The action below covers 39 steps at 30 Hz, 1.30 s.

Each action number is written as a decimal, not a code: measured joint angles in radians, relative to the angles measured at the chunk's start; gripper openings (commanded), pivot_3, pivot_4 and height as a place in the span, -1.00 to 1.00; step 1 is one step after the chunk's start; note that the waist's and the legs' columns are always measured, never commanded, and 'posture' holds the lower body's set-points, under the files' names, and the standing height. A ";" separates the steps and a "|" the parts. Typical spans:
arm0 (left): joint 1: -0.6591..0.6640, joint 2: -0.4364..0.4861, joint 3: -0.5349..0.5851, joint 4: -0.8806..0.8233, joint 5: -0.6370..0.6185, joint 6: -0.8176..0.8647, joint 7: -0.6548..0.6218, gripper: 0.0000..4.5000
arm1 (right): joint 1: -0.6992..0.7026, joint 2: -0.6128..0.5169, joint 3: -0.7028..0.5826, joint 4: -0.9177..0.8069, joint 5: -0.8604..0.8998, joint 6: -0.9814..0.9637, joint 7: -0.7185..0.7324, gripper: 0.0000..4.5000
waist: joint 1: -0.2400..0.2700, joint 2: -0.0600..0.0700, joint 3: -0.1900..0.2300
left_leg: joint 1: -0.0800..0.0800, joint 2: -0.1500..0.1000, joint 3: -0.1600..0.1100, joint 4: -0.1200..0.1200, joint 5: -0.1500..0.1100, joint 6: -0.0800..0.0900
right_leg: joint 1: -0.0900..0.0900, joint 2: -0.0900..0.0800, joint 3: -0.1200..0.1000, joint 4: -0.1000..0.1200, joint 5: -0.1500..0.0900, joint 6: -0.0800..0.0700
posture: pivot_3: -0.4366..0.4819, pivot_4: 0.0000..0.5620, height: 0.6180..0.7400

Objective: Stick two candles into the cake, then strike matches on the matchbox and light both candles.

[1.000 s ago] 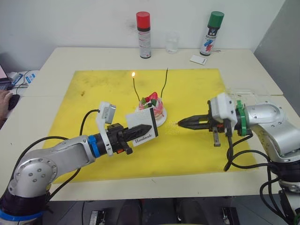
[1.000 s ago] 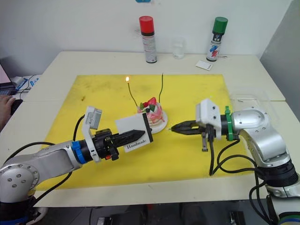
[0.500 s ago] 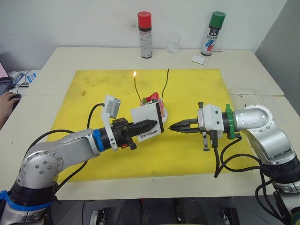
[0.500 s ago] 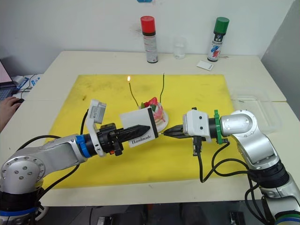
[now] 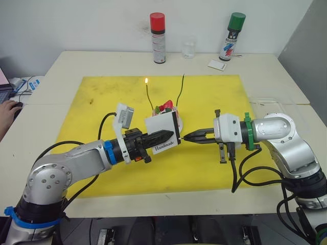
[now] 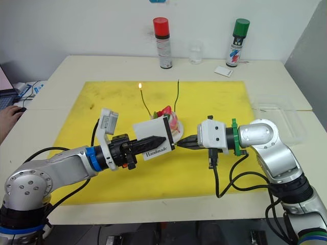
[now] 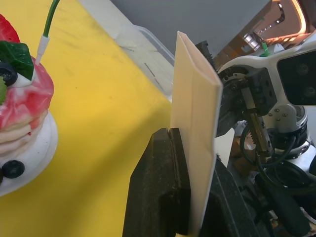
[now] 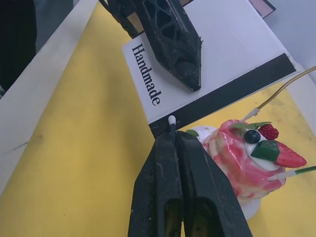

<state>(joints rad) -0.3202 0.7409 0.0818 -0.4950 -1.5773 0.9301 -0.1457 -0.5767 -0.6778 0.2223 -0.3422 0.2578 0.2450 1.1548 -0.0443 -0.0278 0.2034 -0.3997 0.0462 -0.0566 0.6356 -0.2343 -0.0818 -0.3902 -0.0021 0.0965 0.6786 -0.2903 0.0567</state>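
Observation:
The cake sits on its white plate mid-mat with both candles stuck in it. The left candle burns with a small flame; the right candle is unlit. In front of the cake my left gripper is shut on the white "Handmade" matchbox, held upright on edge. My right gripper is shut on a match. The match's whitish head touches the matchbox's black strip.
A yellow mat covers the table's middle. At the back stand a red-capped spray can, a clear glass, a green-capped can and a small white card. A clear tray lies right. A person's hand rests far left.
Both arms have closed in toward each other in front of the cake. The match head, apart from the matchbox before, now touches its black strip.

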 measured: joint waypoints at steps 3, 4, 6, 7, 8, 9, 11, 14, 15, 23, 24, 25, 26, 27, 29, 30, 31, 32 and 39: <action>0.000 -0.003 0.000 0.000 0.000 0.000 0.003 -1.00 | 0.000 0.000 0.000 0.005 -0.002 -0.002 0.000 -0.98 | 0.000 0.000 0.000 | 0.000 0.000 0.000 0.000 0.000 0.000 | 0.000 0.000 0.000 0.000 0.000 0.000 | -0.05 -0.47 1.00; 0.000 -0.004 0.000 0.000 0.000 0.000 0.003 -1.00 | 0.000 0.000 0.000 0.007 -0.003 -0.003 0.001 -0.98 | 0.000 0.000 0.000 | 0.000 0.000 0.000 0.000 0.000 0.000 | 0.000 0.000 0.000 0.000 0.000 0.000 | -0.05 -0.47 1.00; 0.000 -0.009 0.000 -0.001 0.000 0.000 0.004 -1.00 | 0.000 0.000 0.000 0.012 -0.004 -0.007 0.001 -0.98 | 0.000 0.000 0.000 | 0.000 0.000 0.000 0.000 0.000 0.000 | 0.000 0.000 0.000 0.000 0.000 0.000 | -0.05 -0.47 1.00; 0.000 -0.015 0.000 -0.001 -0.001 0.000 0.006 -1.00 | 0.000 0.000 0.000 0.016 -0.004 -0.010 0.002 -0.98 | 0.000 0.000 0.000 | 0.000 0.000 0.000 0.000 0.000 0.000 | 0.000 0.000 0.000 0.000 0.000 0.000 | -0.05 -0.47 1.00; 0.000 -0.018 0.000 -0.001 -0.002 0.000 0.008 -1.00 | 0.000 0.000 0.000 0.018 -0.005 -0.013 0.002 -0.98 | 0.000 0.000 0.000 | 0.000 0.000 0.000 0.000 0.000 0.000 | 0.000 0.000 0.000 0.000 0.000 0.000 | -0.05 -0.47 1.00; 0.000 -0.018 0.000 -0.001 -0.002 0.000 0.009 -1.00 | 0.000 0.001 0.000 0.020 -0.005 -0.016 0.002 -0.98 | 0.000 0.000 0.000 | 0.000 0.000 0.000 0.000 0.000 0.000 | 0.000 0.000 0.000 0.000 0.000 0.000 | -0.05 -0.47 1.00; 0.000 -0.019 0.000 -0.001 -0.003 0.000 0.011 -1.00 | 0.000 0.003 0.000 0.024 -0.006 -0.020 0.002 -0.98 | 0.000 0.000 0.000 | 0.000 0.000 0.000 0.000 0.000 0.000 | 0.000 0.000 0.000 0.000 0.000 0.000 | -0.05 -0.47 1.00; 0.000 -0.019 0.000 -0.001 -0.008 0.002 0.020 -1.00 | -0.001 0.007 0.005 0.031 -0.013 -0.028 0.001 -0.98 | 0.000 0.000 0.000 | 0.000 0.000 0.000 0.000 0.000 0.000 | 0.000 0.000 0.000 0.000 0.000 0.000 | -0.05 -0.47 1.00; 0.000 -0.019 0.000 -0.001 -0.011 0.002 0.024 -1.00 | -0.001 0.009 0.006 0.035 -0.014 -0.032 0.001 -0.98 | 0.000 0.000 0.000 | 0.000 0.000 0.000 0.000 0.000 0.000 | 0.000 0.000 0.000 0.000 0.000 0.000 | -0.05 -0.47 1.00; -0.038 -0.038 -0.010 0.003 -0.056 0.002 0.054 -1.00 | 0.018 -0.014 0.080 0.075 -0.079 -0.135 0.070 -0.98 | 0.007 0.000 0.000 | 0.000 0.000 -0.001 0.001 0.000 0.000 | 0.001 0.000 -0.001 0.000 0.000 0.000 | -0.05 -0.47 1.00; -0.050 -0.038 -0.010 -0.002 -0.073 0.000 0.056 -1.00 | 0.045 -0.054 0.104 0.068 -0.080 -0.150 0.115 -0.98 | 0.014 0.000 0.000 | -0.001 0.000 -0.001 0.001 0.000 0.000 | 0.001 0.000 -0.001 0.000 0.000 0.000 | -0.05 -0.47 1.00; -0.046 -0.028 -0.005 -0.010 -0.088 -0.001 0.057 -1.00 | 0.083 -0.105 0.118 0.058 -0.078 -0.154 0.163 -0.98 | 0.018 0.000 0.000 | 0.000 -0.001 -0.001 0.001 0.000 0.000 | 0.001 -0.001 -0.001 -0.001 0.000 0.000 | -0.05 -0.47 1.00; -0.030 -0.015 0.004 -0.012 -0.094 0.000 0.057 -1.00 | 0.113 -0.143 0.119 0.060 -0.078 -0.154 0.197 -0.98 | 0.019 0.000 0.000 | 0.000 -0.001 0.000 0.002 0.000 0.000 | 0.001 -0.002 0.000 -0.001 0.000 0.001 | -0.05 -0.47 1.00; -0.004 -0.003 0.013 -0.013 -0.098 0.000 0.058 -1.00 | 0.122 -0.159 0.114 0.066 -0.078 -0.154 0.207 -0.98 | 0.016 0.000 0.000 | -0.001 -0.001 0.000 0.002 0.000 0.000 | 0.001 -0.002 0.000 -0.001 0.000 0.001 | -0.05 -0.47 1.00; 0.045 0.010 0.016 -0.019 -0.100 0.001 0.062 -1.00 | 0.114 -0.161 0.091 0.077 -0.078 -0.155 0.200 -0.98 | 0.002 0.000 0.000 | 0.001 0.000 0.001 0.003 0.000 0.000 | 0.001 0.000 0.001 0.001 0.000 0.000 | -0.05 -0.47 1.00; 0.069 0.017 0.019 -0.032 -0.104 0.000 0.064 -1.00 | 0.095 -0.151 0.084 0.095 -0.079 -0.155 0.191 -0.98 | -0.003 0.000 0.000 | 0.001 0.001 0.000 0.004 0.000 0.000 | 0.001 0.001 0.001 0.002 0.000 0.000 | -0.05 -0.47 1.00; 0.088 0.023 0.020 -0.047 -0.108 0.001 0.065 -1.00 | 0.074 -0.142 0.072 0.114 -0.080 -0.155 0.181 -0.98 | -0.005 0.000 0.000 | 0.001 0.001 0.000 0.004 0.000 0.000 | 0.001 0.001 0.000 0.002 0.000 0.000 | -0.05 -0.47 1.00; 0.107 0.028 0.025 -0.062 -0.111 0.000 0.065 -1.00 | 0.050 -0.132 0.064 0.138 -0.082 -0.155 0.166 -0.98 | -0.007 0.000 0.000 | 0.001 0.001 -0.001 0.004 0.000 0.000 | 0.001 0.001 0.000 0.003 0.000 0.000 | -0.05 -0.47 1.00; 0.213 0.082 0.042 -0.133 -0.107 -0.002 0.042 -1.00 | -0.157 0.095 -0.046 0.361 -0.119 -0.105 -0.137 -0.98 | -0.007 0.000 0.000 | 0.000 0.000 0.000 0.009 0.000 0.000 | 0.002 0.001 0.001 0.002 0.003 0.001 | -0.05 -0.47 1.00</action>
<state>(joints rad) -0.1070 0.8233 0.1239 -0.6276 -1.6842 0.9285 -0.1034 -0.7334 -0.5826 0.1762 0.0189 0.1384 0.1399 1.0181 -0.0514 -0.0280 0.2037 -0.3999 0.0464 -0.0568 0.6442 -0.2343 -0.0818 -0.3887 -0.0009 0.0976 0.6805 -0.2868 0.0578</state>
